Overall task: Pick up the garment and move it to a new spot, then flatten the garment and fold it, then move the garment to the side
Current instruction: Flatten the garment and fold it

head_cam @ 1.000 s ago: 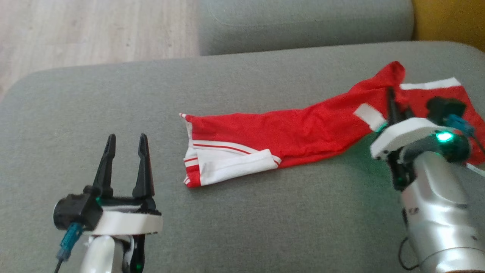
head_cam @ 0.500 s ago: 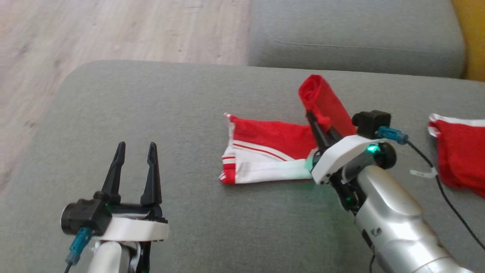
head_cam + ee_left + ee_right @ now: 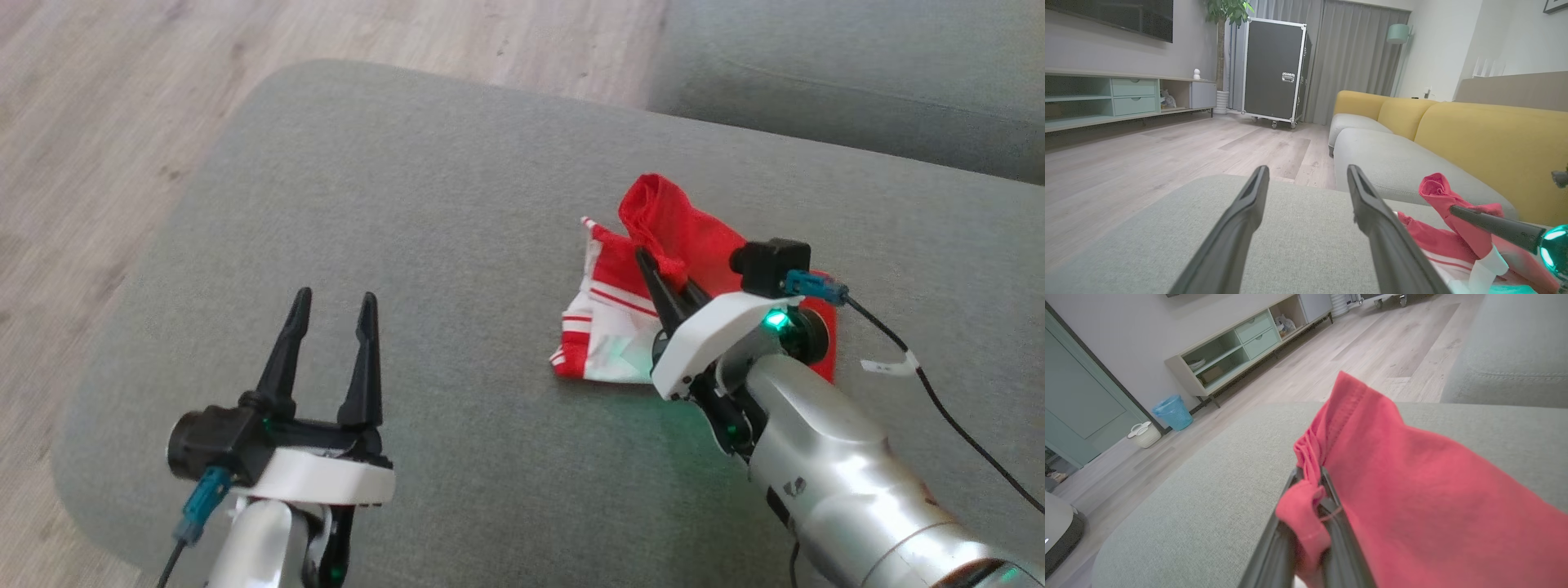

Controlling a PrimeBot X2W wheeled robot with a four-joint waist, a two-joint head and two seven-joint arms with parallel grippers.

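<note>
Garment [image 3: 653, 237] pinched in right claw [image 3: 649, 260], bunched on cushion [image 3: 424, 188].

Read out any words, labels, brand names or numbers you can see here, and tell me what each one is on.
No text is legible.
On the right forearm, a dark mark: too small and blurred to read.
On the cable, a white tag: no readable print.
On the red garment: white stripes, no lettering visible.
</note>
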